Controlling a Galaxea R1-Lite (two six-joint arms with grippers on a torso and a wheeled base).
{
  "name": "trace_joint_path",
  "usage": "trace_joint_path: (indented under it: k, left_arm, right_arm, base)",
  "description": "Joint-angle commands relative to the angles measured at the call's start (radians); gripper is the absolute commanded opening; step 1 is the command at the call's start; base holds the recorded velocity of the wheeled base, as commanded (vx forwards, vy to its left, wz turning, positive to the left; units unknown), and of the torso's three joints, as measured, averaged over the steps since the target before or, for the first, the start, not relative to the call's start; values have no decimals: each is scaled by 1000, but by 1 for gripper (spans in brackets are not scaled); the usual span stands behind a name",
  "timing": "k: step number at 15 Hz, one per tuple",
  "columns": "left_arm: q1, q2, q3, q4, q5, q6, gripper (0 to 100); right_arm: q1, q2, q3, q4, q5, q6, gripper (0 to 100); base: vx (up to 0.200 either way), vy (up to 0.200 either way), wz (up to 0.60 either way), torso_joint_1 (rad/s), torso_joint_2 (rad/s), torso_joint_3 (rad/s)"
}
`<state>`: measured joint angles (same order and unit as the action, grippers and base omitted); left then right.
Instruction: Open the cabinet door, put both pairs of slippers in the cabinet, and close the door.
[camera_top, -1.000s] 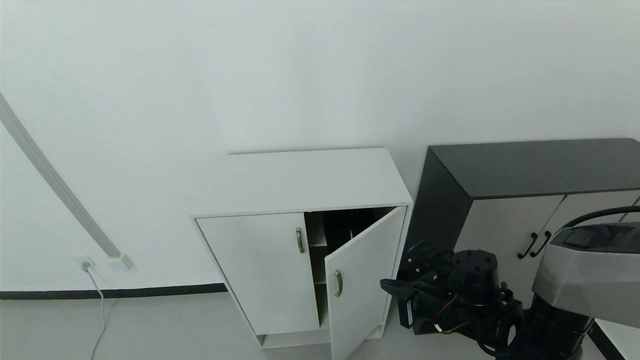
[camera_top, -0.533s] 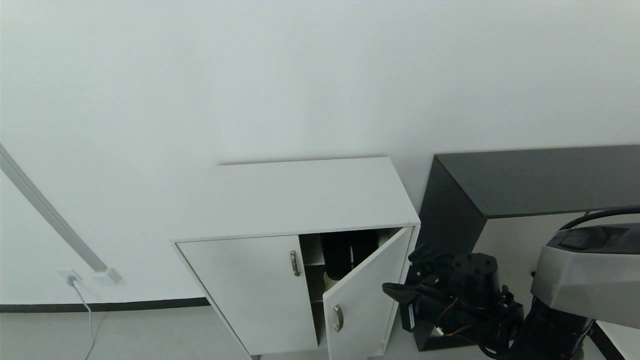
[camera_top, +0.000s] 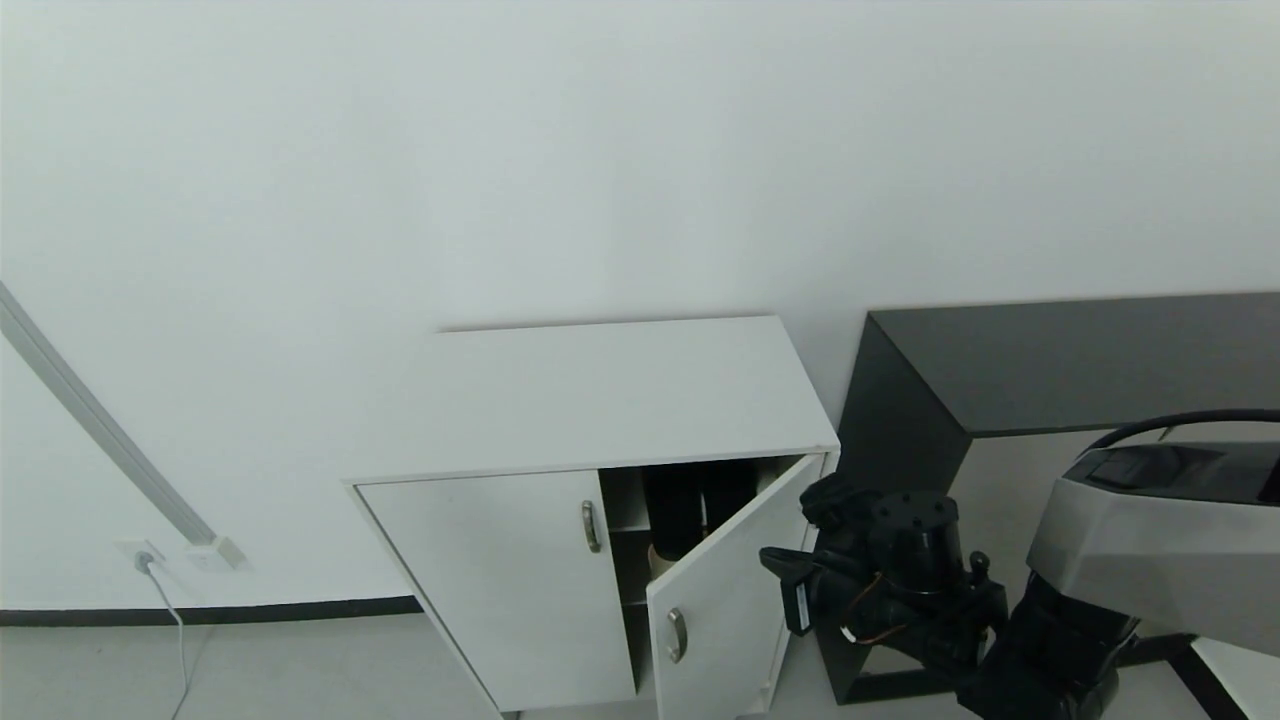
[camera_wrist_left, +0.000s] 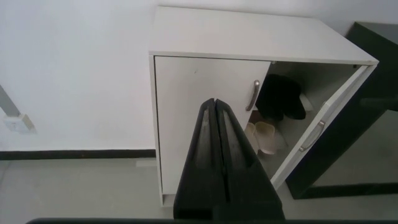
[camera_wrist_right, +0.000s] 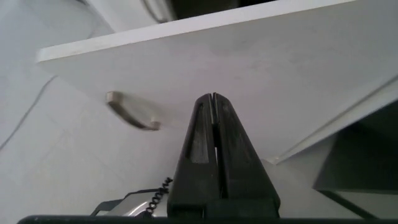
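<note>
**Head view**
- White cabinet (camera_top: 610, 395): stands against the wall. Left door (camera_top: 500, 585) shut. Right door (camera_top: 725, 590) swung partway out, its metal handle (camera_top: 677, 635) on the outer face.
- Black slippers (camera_top: 690, 505): a dark pair inside the cabinet on an upper shelf, seen through the gap between the doors.
- Right arm (camera_top: 905, 570): just beside the outer face of the right door, near its hinge side.
- Black-topped cabinet (camera_top: 1080, 355): to the right of the white cabinet, close beside it.
- Wall socket (camera_top: 140, 553) with a cable (camera_top: 180, 630) running down to the floor, and a slanted conduit (camera_top: 90, 425) on the wall, well to the left.

**Left wrist view**
- Left gripper (camera_wrist_left: 214, 101): fingers pressed together, nothing between them. It hangs in the air in front of the shut left door, apart from it.
- Black slippers on the upper shelf. Beige slippers (camera_wrist_left: 264, 137) on the shelf below, toes pointing outward.

**Right wrist view**
- Right gripper (camera_wrist_right: 213, 97): fingers closed flat against each other, gripping nothing. Tips lie right at the outer face of the right door, beside the handle. Whether they touch the panel cannot be told.
</note>
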<state>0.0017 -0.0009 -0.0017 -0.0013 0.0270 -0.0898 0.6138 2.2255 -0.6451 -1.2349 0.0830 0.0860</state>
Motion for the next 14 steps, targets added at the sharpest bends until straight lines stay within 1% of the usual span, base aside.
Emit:
trace_joint_path:
  k: [1,3,8,10,12,14]
  left_arm:
    - [0,1,0,0,1,-1,0]
    - [0,1,0,0,1,-1,0]
    - [0,1,-1,0,1,1,0]
    - [0,1,0,0,1,1,0]
    - [0,1,0,0,1,-1,0]
    - [0,1,0,0,1,1,0]
  right_arm:
    - [6,17,-73,49,-25,-2,0]
    - [14,23,-119,114,-72,-5,0]
    - [21,72,-220,172,-172,-9,0]
    - [23,95,-260,186,-203,-14,0]
    - [23,111,-307,229,-235,-15,0]
    - [23,120,-352,273,-239,-22,0]
  base:
    - [0,0,0,0,0,0]
    - [0,0,0,0,0,0]
    - [0,0,0,0,0,0]
    - [0,0,0,0,0,0]
    - [0,0,0,0,0,0]
    - [0,0,0,0,0,0]
